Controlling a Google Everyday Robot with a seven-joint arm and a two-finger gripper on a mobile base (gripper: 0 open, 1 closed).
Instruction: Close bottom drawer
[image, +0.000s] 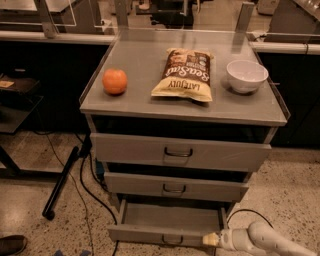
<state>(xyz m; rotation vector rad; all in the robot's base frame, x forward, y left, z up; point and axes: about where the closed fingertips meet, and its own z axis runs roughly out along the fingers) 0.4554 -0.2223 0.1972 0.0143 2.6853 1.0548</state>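
The bottom drawer (167, 219) stands pulled out of the cabinet (135, 104), and the gripper (210, 239) sits low against the drawer front's right end.

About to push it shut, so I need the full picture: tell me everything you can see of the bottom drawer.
The bottom drawer is grey, metal-looking, pulled well out below the middle drawer, its plain tray open to view. A small dark loop handle sits mid-front. The claw, reaching in from the lower right, is at the front's right end, seemingly touching it.
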